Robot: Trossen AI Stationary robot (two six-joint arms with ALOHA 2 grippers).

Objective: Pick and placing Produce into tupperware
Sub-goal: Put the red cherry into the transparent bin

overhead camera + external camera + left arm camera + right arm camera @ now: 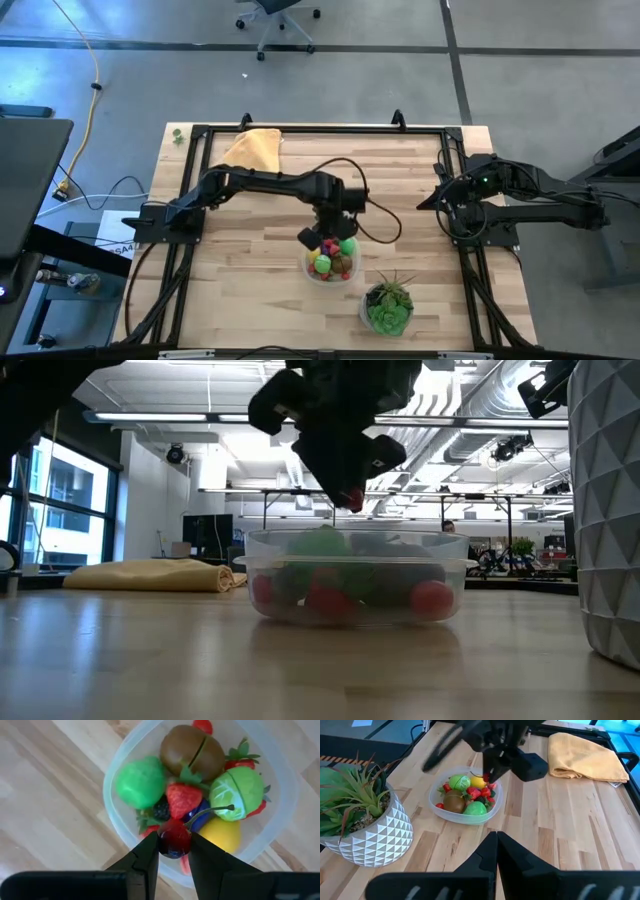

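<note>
1. One round clear tupperware (331, 266) sits on the wooden table (250, 300), toward the near side and about midway between left and right.
2. The left gripper (174, 851) hangs directly above the tupperware, its two fingers pinched narrowly on one dark red cherry (174, 839). The cherry's thin green stem curves off to one side.
3. In the low view the gripper and cherry (352, 498) sit above the container's rim (356, 561), not touching it.
4. Produce already inside, counted from the left wrist view:
   - one plain bright green round fruit (140, 782);
   - one brown fruit with a slit across it (192, 753);
   - one pale green leafy ball (236, 794);
   - one yellow fruit (222, 833);
   - at least two strawberries, one in the middle (183, 800) and one by the rim (240, 761);
   - one small dark berry (161, 810);
   - a few more small red pieces, partly hidden, which I cannot count for sure.
5. The right gripper (496, 840) waits well apart at the table's far right side, its two fingers pressed together and holding nothing.
6. One potted plant (387, 304) in a white faceted pot stands just to the near right of the tupperware.
7. One folded yellow cloth (255, 148) lies at the far left of the table.
</note>
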